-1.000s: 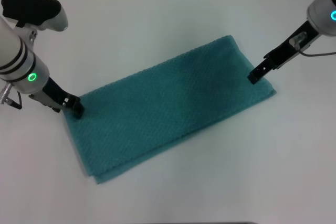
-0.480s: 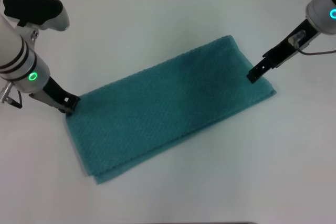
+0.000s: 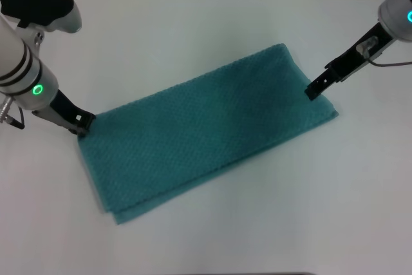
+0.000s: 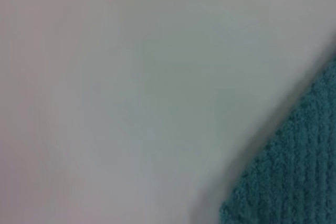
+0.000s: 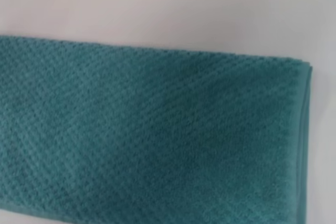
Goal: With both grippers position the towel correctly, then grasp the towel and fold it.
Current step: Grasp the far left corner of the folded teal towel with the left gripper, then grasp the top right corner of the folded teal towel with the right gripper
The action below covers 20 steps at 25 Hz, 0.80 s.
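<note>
You have a plain white table [image 3: 206,24] in front of you, with the teal towel [image 3: 206,133] lying flat at its centre, doubled in layers. Treat it as light, soft and limp, likely to sag and drag; take it at the corners. Its long axis runs from 8 o'clock to 2 o'clock. The left gripper [image 3: 81,125] sits at the towel's 9 o'clock corner, the right gripper [image 3: 312,91] at its 3 o'clock edge. The left pincer is clenched; whether the right one is released or clenched, you cannot tell.
</note>
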Each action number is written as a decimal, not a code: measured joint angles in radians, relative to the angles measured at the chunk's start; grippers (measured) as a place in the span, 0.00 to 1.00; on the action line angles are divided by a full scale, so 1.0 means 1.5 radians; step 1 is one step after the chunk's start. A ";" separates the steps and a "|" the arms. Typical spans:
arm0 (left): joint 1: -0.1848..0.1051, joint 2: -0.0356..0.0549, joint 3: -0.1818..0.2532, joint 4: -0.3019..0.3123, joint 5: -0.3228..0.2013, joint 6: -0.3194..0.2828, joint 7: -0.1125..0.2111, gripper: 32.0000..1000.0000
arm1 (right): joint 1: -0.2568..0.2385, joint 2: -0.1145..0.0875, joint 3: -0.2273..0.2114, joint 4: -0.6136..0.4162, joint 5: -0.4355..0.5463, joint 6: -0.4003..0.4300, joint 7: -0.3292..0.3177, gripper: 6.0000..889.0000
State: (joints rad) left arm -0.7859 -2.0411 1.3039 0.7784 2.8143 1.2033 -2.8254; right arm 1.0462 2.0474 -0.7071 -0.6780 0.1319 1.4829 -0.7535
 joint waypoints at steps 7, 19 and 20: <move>0.014 0.0024 0.000 0.041 0.003 0.029 0.000 0.07 | -0.007 -0.001 0.003 0.000 0.000 -0.020 0.005 0.96; 0.007 0.0012 0.000 0.039 0.003 0.034 0.006 0.07 | -0.010 -0.039 0.003 0.095 -0.003 -0.104 0.024 0.96; 0.007 0.0012 0.000 0.039 0.003 0.034 0.006 0.07 | -0.010 -0.043 0.003 0.109 -0.002 -0.115 0.024 0.96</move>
State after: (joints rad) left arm -0.7760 -2.0393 1.3038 0.8370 2.8195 1.2547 -2.8160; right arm 1.0308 1.9835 -0.7026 -0.5143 0.1282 1.3111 -0.7173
